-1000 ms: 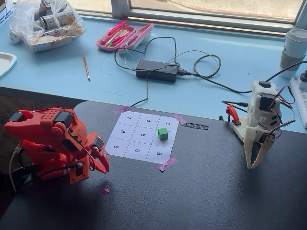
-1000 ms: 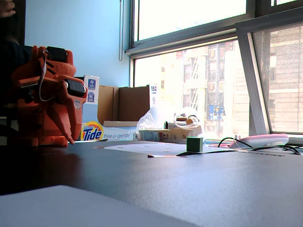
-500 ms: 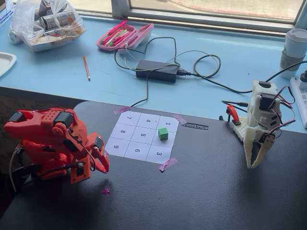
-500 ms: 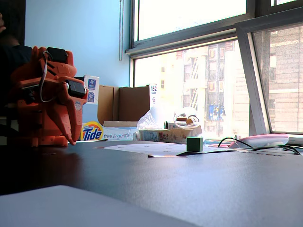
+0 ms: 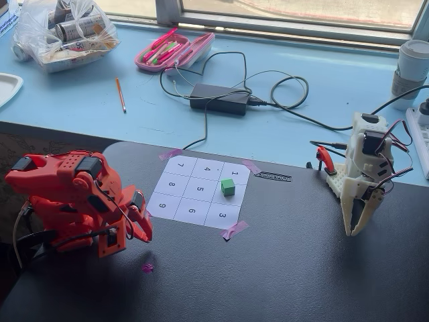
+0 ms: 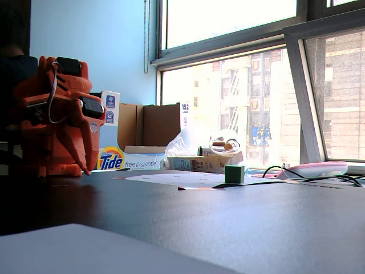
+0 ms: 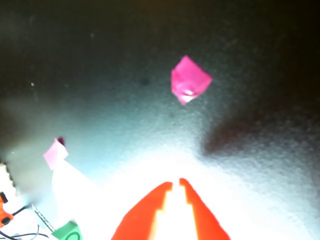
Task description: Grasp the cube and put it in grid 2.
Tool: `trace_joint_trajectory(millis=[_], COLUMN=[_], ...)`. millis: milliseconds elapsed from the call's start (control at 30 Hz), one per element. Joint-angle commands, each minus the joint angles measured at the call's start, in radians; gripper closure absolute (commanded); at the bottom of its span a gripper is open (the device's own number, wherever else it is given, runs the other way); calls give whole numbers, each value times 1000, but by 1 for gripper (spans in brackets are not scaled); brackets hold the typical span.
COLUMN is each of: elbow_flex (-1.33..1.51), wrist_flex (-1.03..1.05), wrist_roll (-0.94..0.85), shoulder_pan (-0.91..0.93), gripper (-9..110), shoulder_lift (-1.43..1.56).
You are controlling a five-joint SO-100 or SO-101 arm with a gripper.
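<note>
cube (image 5: 228, 187) small, looks light, rigid, flat sides; you pinch two opposite faces. it sits at 2 o'clock from hand (image 5: 139, 227). hand fingers nearly together, empty.

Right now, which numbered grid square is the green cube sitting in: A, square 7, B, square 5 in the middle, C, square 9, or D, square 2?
D: in a fixed view the green cube sits on the paper grid in the cell between 1 and 3, covering its number, right of 5.
</note>
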Motion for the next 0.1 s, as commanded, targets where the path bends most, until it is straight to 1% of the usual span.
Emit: trace_joint_trajectory(millis=[0, 67], elbow_flex=[3, 3], wrist_flex=[2, 2], wrist_roll=[-12, -12], shoulder_pan=[-3, -3], gripper=[101, 101], shoulder_lift=[2, 2])
